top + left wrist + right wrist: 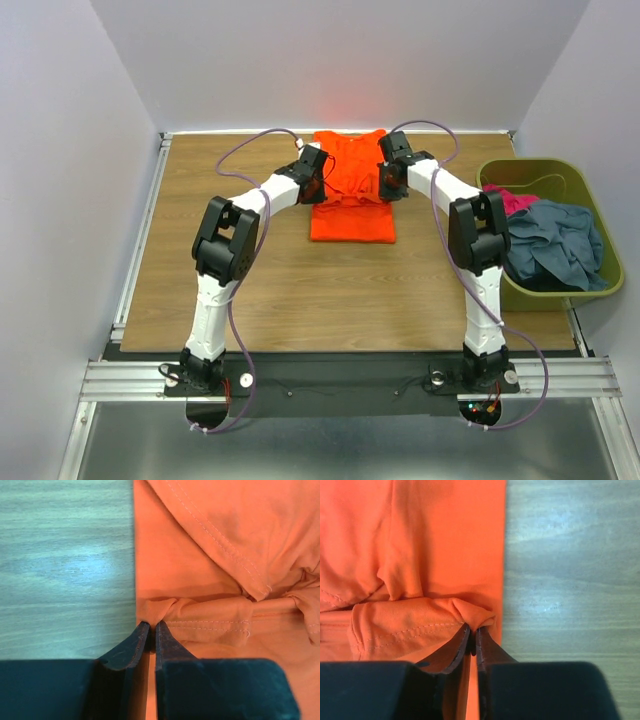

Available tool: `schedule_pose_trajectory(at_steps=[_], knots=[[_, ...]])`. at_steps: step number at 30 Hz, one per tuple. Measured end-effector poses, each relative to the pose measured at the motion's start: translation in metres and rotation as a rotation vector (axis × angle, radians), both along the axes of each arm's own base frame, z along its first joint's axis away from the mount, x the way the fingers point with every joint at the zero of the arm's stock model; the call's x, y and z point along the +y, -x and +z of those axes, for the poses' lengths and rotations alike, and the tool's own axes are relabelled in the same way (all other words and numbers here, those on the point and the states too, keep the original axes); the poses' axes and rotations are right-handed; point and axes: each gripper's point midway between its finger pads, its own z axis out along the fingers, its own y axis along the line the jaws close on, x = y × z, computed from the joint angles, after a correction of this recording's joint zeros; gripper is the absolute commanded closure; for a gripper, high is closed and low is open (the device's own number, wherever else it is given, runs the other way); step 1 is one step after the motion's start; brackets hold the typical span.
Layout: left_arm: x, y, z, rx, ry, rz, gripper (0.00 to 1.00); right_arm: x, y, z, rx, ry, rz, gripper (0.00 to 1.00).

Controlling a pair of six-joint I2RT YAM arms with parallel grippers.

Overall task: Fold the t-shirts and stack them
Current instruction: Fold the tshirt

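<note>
Wooden table (200,270), seen from above and behind the arm bases. Left arm (225,245): reaches toward the far middle of the table, its wrist at the left edge of the orange t-shirt (350,190). Left gripper (151,628): jaws drawn nearly together, pinching a bunched fold of the orange cloth at the shirt's left edge; a hemmed, stitched band of fabric runs rightward from the pinch point. To the left of the fingers the bare wood surface shows.

Centre: the orange t-shirt lies flat on the far half of the table, partly folded into a narrow upright rectangle, with its near portion smooth and its far portion gathered between the two wrists.

Right gripper (473,630): jaws close together over a puckered fold at the shirt's right edge, apparently holding it, though the wrist view does not show whether the cloth is firmly clamped. Bare wood lies to the right of the fingers. Right arm (470,240): mirrors the left, wrist at the shirt's right edge.

Far right: olive-green tub (590,285) at the table's right edge, containing the blue-grey t-shirt (555,245), crumpled, with the magenta t-shirt (515,200) showing beyond it at the tub's far-left side.
</note>
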Motion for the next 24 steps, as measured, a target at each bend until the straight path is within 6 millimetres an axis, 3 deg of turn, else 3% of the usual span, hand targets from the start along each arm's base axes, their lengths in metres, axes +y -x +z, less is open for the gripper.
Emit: schedule_pose_trajectory(at_steps=[5,6,9,11,15,18,21,24], knots=[[0.005,-0.005,0.001,-0.013,-0.004,0.013,0.34,-0.002,-0.005,0.002,-0.017,0.014,-0.001,0.56],[0.007,-0.005,0.002,-0.014,-0.008,0.014,0.23,-0.004,-0.006,0.002,-0.018,0.018,0.000,0.52],[0.011,-0.003,0.006,-0.017,-0.008,0.018,0.16,-0.006,-0.006,0.008,-0.025,0.016,0.002,0.47],[0.016,0.001,0.014,-0.024,-0.005,0.022,0.16,-0.004,-0.005,0.017,-0.039,0.002,0.007,0.47],[0.018,0.008,0.054,-0.078,0.037,0.030,0.20,0.000,0.002,0.047,-0.087,-0.030,0.019,0.53],[0.021,0.024,0.084,-0.122,0.077,0.038,0.31,0.012,0.011,0.068,-0.127,-0.064,0.036,0.61],[0.018,0.042,0.102,-0.151,0.113,0.033,0.48,0.030,0.021,0.067,-0.130,-0.094,0.065,0.64],[0.004,0.057,0.096,-0.148,0.146,0.007,0.56,0.045,0.029,0.055,-0.101,-0.121,0.085,0.66]])
